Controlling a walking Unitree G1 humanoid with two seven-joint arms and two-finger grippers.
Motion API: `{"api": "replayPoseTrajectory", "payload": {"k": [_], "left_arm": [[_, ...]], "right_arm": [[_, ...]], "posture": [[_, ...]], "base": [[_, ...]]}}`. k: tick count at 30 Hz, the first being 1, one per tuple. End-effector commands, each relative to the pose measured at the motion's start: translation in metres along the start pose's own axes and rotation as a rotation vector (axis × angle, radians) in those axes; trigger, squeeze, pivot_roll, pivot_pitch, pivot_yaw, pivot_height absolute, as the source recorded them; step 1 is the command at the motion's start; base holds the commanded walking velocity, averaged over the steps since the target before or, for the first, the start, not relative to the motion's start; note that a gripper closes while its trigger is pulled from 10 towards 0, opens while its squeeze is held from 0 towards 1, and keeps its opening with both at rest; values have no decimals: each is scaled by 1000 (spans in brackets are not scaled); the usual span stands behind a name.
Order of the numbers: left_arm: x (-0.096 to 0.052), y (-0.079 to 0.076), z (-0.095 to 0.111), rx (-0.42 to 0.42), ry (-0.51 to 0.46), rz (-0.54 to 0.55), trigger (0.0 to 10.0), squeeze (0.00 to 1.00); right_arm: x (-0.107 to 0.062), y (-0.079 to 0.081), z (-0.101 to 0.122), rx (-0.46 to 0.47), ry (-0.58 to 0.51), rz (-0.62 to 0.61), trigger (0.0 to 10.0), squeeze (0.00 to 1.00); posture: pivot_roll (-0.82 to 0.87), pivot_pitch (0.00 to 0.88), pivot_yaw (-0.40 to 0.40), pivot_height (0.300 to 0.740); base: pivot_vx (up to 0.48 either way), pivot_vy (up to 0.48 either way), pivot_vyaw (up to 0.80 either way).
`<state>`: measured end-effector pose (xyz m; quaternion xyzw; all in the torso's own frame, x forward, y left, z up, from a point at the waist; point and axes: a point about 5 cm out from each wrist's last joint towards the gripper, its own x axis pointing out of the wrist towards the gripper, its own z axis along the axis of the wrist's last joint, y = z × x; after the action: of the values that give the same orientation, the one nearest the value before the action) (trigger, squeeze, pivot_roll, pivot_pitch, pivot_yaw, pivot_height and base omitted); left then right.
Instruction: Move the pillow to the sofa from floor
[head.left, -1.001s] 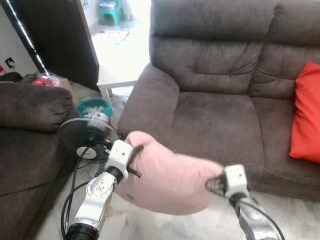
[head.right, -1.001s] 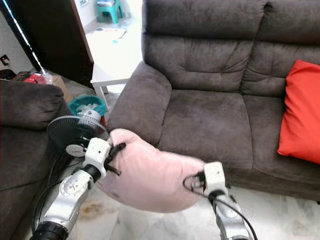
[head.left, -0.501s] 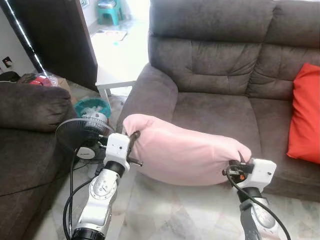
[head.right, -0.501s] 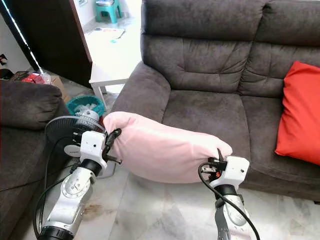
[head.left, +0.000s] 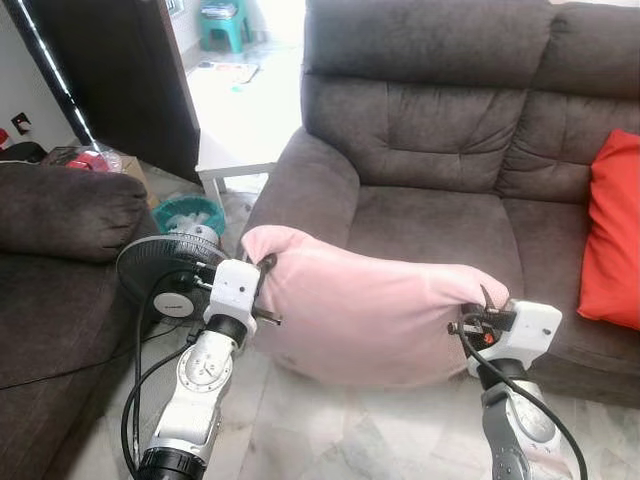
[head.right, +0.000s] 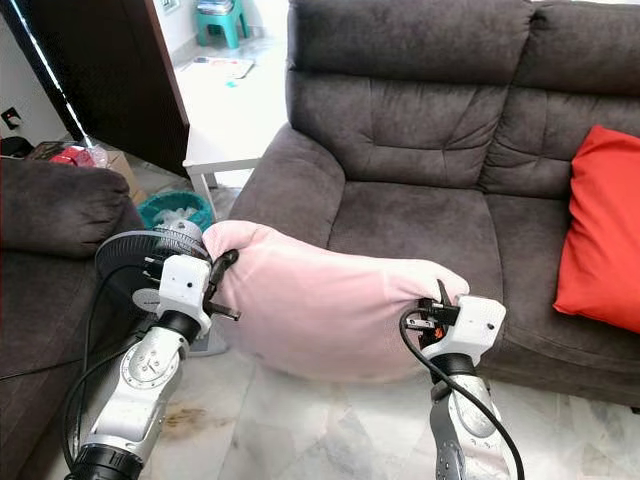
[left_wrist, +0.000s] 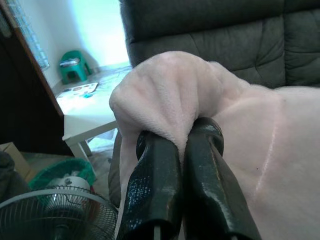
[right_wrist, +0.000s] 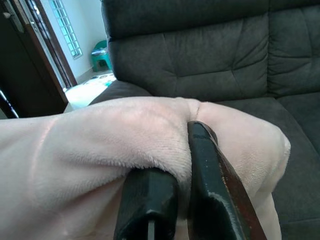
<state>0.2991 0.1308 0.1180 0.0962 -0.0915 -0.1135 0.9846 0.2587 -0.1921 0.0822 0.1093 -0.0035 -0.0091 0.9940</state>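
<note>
A pale pink pillow (head.left: 370, 315) hangs in the air between the robot's two arms, off the floor, in front of a dark brown sofa (head.left: 440, 130). The left hand (left_wrist: 175, 145) pinches a fold of fabric at one end, its black fingers closed tight on it. The right hand (right_wrist: 182, 165) clamps the opposite end the same way. An orange cushion (head.left: 612, 235) leans on the sofa's right side. A standing fan (head.left: 170, 270) sits beside the left arm, near a white surface (head.left: 235, 160).

Daylight pours from the far-left doorway (head.left: 240, 60), overexposing the floor there; the near room is dimmer, head views slightly soft, wrist views blurred close up.
</note>
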Motion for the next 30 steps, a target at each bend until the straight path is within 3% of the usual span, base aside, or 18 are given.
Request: {"api": "replayPoseTrajectory", "payload": {"k": [1, 13, 15, 18, 24, 30], "left_arm": [[5, 10, 10, 29, -56, 9, 10000, 0], [7, 39, 13, 101, -63, 82, 10000, 0], [8, 38, 15, 84, -71, 78, 10000, 0], [6, 25, 16, -29, -78, 70, 10000, 0], [6, 10, 16, -64, -84, 49, 10000, 0], [9, 12, 18, -60, -88, 49, 10000, 0]], "right_arm": [[4, 1, 18, 30, -79, -7, 10000, 0], [6, 3, 18, -35, -76, 20, 10000, 0], [6, 4, 19, -49, -82, 28, 10000, 0], [6, 6, 19, -60, -78, 31, 10000, 0], [7, 7, 20, -72, -77, 41, 10000, 0], [9, 7, 23, -73, -91, 38, 10000, 0]], "posture": [[19, 0, 1, 740], [26, 0, 2, 740], [25, 0, 0, 740], [25, 0, -6, 740], [25, 4, -14, 740], [28, 8, -14, 740]], "base": [[0, 0, -750], [0, 0, -685], [0, 0, 0], [0, 0, 0], [86, 0, 0], [285, 0, 0]]}}
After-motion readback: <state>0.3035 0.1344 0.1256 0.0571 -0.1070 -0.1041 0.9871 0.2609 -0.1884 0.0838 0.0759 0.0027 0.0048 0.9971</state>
